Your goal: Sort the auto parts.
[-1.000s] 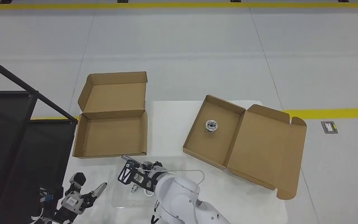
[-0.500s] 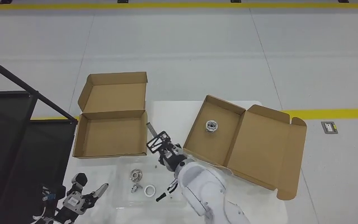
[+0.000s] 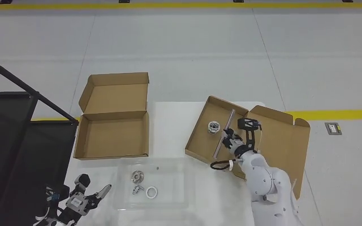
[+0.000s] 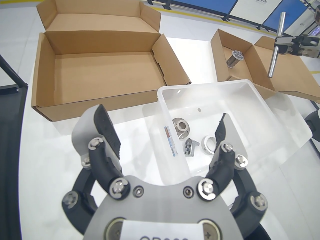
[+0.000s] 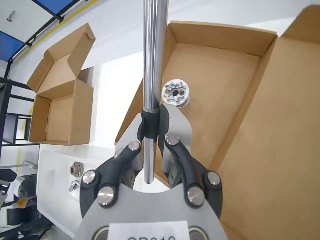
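- My right gripper (image 5: 152, 123) is clamped tight on the steel rod (image 5: 153, 51), gripping it partway along its length.
- From the left wrist view the rod stands nearly upright in the air over the open right box (image 3: 201, 146).
- A round toothed part (image 5: 175, 93) lies on that box's floor, near the rod.
- My left gripper (image 4: 161, 112) is spread wide and holds nothing. It hangs over the table just beside the clear bin (image 4: 207, 84).
- In the bin lie a flanged bushing (image 4: 181, 126), a small bracket (image 4: 190, 147) and a ring collar (image 4: 208, 144), close together.
- The left box (image 3: 110, 138) sits open beyond the bin.
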